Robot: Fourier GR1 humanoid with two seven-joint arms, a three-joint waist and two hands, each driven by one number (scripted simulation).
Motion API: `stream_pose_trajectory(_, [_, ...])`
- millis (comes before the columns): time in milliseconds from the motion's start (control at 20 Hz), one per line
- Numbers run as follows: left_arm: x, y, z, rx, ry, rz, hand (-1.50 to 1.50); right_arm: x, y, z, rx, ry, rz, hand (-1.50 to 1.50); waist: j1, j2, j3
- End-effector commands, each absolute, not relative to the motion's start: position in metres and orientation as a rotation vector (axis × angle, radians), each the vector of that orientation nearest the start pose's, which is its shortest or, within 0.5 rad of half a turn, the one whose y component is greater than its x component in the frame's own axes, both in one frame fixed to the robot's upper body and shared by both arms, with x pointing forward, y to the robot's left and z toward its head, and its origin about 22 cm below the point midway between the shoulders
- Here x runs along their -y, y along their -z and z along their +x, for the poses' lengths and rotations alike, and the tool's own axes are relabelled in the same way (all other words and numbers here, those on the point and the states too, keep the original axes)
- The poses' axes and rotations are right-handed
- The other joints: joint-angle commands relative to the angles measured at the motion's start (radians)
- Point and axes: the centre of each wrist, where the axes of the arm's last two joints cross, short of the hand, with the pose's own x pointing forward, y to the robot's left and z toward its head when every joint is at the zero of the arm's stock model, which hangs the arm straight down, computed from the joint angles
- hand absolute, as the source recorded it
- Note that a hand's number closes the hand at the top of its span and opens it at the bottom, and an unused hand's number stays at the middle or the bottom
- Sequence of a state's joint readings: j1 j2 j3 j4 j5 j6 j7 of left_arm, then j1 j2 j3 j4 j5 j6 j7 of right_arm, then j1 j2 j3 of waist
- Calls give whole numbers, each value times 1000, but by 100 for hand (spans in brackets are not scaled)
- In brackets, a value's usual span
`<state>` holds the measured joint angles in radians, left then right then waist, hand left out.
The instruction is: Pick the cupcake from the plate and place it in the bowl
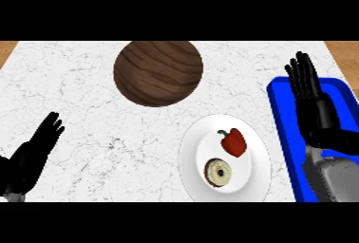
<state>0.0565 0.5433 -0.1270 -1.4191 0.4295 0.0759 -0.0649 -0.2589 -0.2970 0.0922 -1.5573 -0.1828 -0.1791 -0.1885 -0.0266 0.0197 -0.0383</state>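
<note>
A white plate [200, 137] lies on the marble counter at the lower right of centre. On it sit a cupcake [218, 172] with pale frosting and a dark wrapper, near the plate's front, and a red bell pepper [233, 141] just behind it. A brown wooden bowl [158, 72] stands further back, left of the plate. My right hand [313, 102] is open, fingers straight and pointing away, to the right of the plate and over the blue tray. My left hand [32, 154] is open at the lower left edge, far from the plate.
A blue tray [280, 123] runs along the right side of the counter, under my right forearm. The wooden edge of the counter [7, 50] shows at the far corners.
</note>
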Motion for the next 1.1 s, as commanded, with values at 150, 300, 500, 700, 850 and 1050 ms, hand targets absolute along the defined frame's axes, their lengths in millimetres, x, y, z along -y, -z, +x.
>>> stream_pose_trajectory(150, [-334, -45, 262, 1654, 56, 163, 0, 131, -83, 265, 1853, -581, 704, -150, 86, -25, 38])
stream_pose_trajectory(300, [-336, -54, 267, 1692, 34, 186, 0, 137, -138, 270, 2121, -1100, 412, -150, 59, -81, 24])
stream_pose_trajectory(500, [-335, -66, 285, 1774, -58, 241, 0, 102, -67, 178, 2100, -790, 665, -150, -2, -26, 38])
stream_pose_trajectory(700, [-338, -75, 290, 1777, -52, 268, 0, 140, -65, 137, 2107, -966, 644, -150, 0, -25, 39])
stream_pose_trajectory(850, [-339, -79, 287, 1781, -35, 250, 0, 148, -100, 148, 2171, -1056, 438, -150, 16, -25, 38])
stream_pose_trajectory(1050, [-328, -82, 290, 1772, -45, 252, 0, 189, -144, 148, 2110, -1235, 196, -150, 9, -25, 37])
